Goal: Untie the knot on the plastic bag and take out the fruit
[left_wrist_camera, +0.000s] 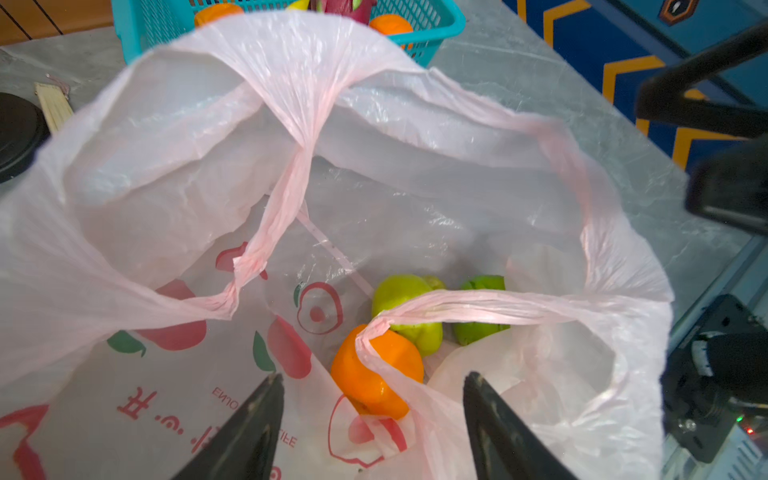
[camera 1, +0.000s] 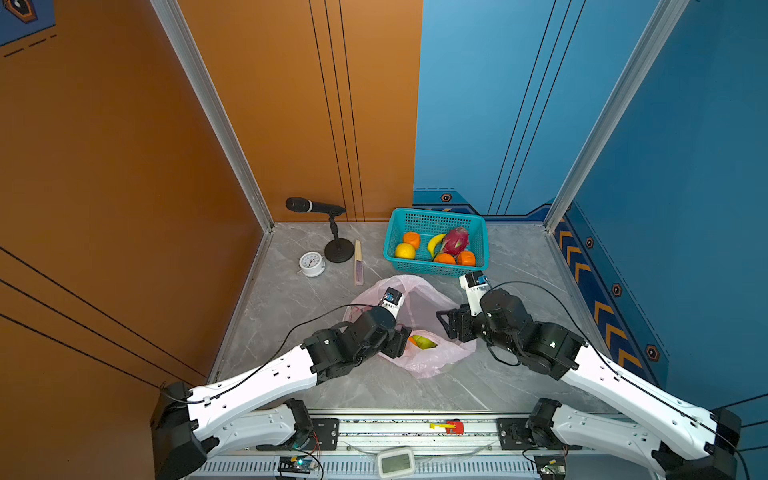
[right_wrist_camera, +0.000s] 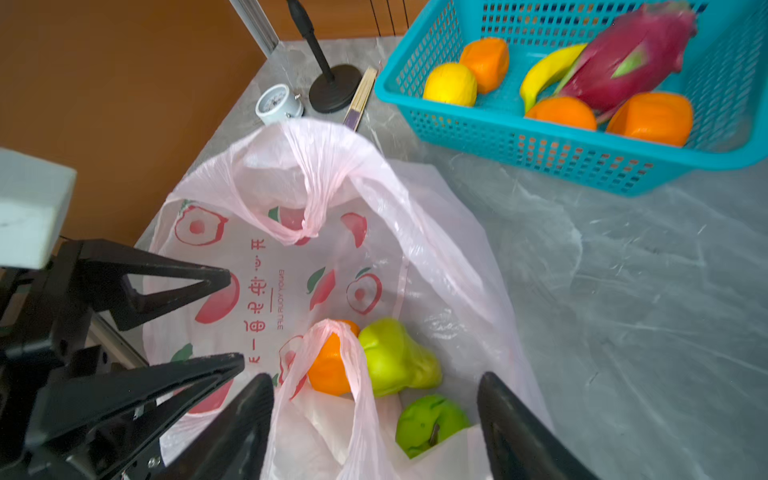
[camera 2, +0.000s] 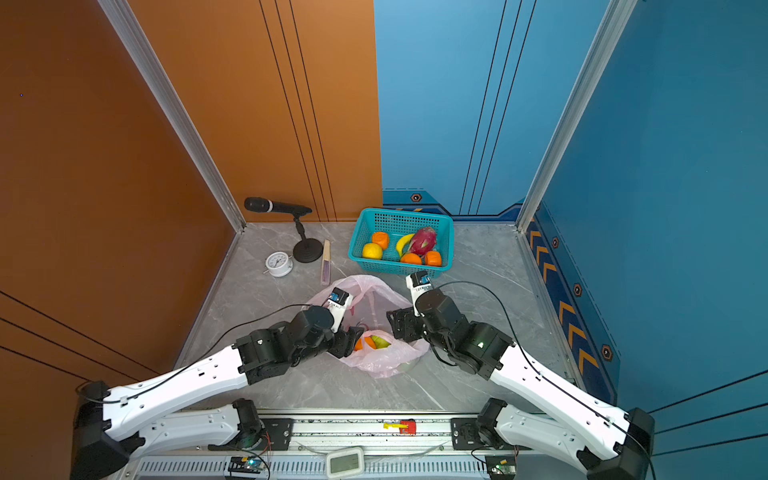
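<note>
Item: plastic bag [camera 1: 415, 297], on the table [camera 1: 523, 257] between my two arms, just in front of the basket [right_wrist_camera: 540, 149].
Contents: orange [left_wrist_camera: 353, 378], pear [left_wrist_camera: 395, 293] and round green fruit [left_wrist_camera: 482, 286], bunched at the end nearest my base.
Knot: none seen; the two handles lie apart.
Long axis: basket side to base side, with the mouth gaping upward, I judge.
Left gripper [left_wrist_camera: 372, 376]: fingers spread, empty, straddling the orange.
Right gripper [right_wrist_camera: 376, 376]: fingers spread, empty, over the same end.
Hazard: the near handle [left_wrist_camera: 457, 307] lies across the orange; pinching it too would drag the bag up.
Hazard: my grippers crowd one opening and may knock together.
</note>
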Motion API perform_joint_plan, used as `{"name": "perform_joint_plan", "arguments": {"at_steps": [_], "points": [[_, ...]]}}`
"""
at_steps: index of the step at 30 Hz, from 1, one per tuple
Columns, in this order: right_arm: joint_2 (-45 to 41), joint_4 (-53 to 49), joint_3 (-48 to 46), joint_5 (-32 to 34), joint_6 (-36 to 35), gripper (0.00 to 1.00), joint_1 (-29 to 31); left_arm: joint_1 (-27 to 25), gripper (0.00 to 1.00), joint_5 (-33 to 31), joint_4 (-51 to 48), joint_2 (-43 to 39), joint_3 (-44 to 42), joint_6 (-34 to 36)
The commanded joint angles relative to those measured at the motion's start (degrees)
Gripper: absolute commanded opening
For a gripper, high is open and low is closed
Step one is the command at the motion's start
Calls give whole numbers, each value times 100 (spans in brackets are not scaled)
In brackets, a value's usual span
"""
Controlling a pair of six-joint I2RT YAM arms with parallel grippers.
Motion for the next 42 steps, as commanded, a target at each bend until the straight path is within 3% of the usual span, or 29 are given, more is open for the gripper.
{"name": "perform_joint_plan", "arguments": {"at_steps": [1,6,12,22,28,32,42], "points": [[11,-137,-251,88,327,73,192,-55,66,207,-87,141,-282,-456],[285,-35,-474,30,425,58,352,-106,63,453,487,394,-704,-636],[606,237,-1032,-124,646,47,502,-276,62,613,1216,781,-1071,-599],[781,19,-1705,-23,856,43,1006,-355,70,133,1260,494,-982,-134],[813,-7,-1897,46,896,43,1085,-272,85,-4,1390,41,-973,1],[810,-76,-1925,62,806,43,1107,-117,85,14,1316,129,-822,-84],[655,-49,-1945,134,764,47,1129,80,64,524,829,1250,-85,-227]]}}
